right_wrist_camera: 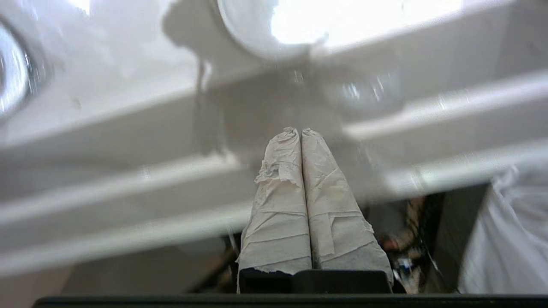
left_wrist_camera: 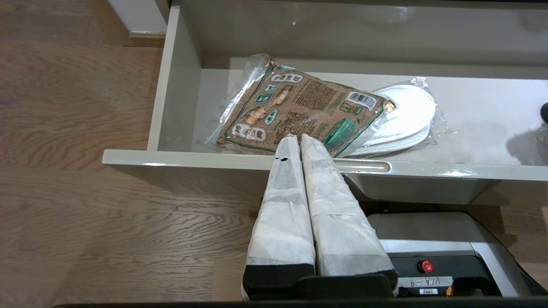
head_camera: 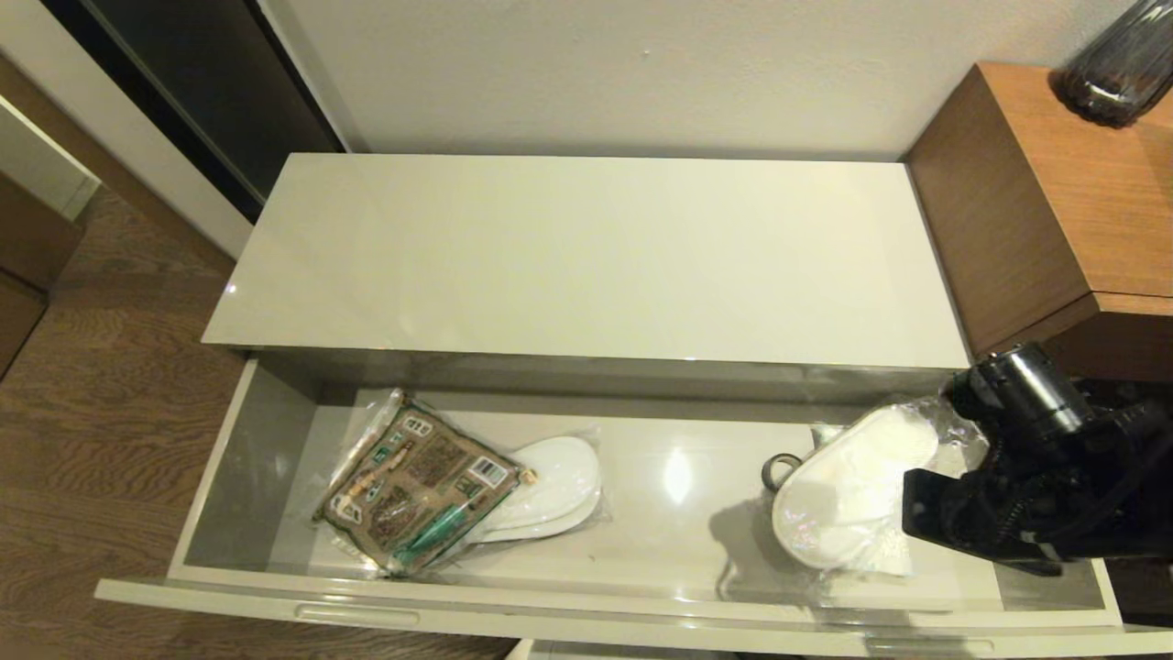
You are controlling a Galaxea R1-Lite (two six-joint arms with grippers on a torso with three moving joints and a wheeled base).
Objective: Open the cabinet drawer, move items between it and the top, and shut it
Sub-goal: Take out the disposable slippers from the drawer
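The cabinet drawer stands pulled out under the bare off-white top. At its left end the brown-and-green packet lies partly over a wrapped white slipper pair. At its right end, a second wrapped slipper pair hangs tilted above its shadow, beside the black tape roll. My right gripper is shut on this pair's clear wrap; the slipper shows beyond its tips. My left gripper is shut and empty, low in front of the drawer's front edge, near the packet.
A higher brown wooden unit with a dark glass vase stands right of the cabinet. Wood floor lies to the left. My right arm covers the drawer's right end. The robot's base sits below the drawer front.
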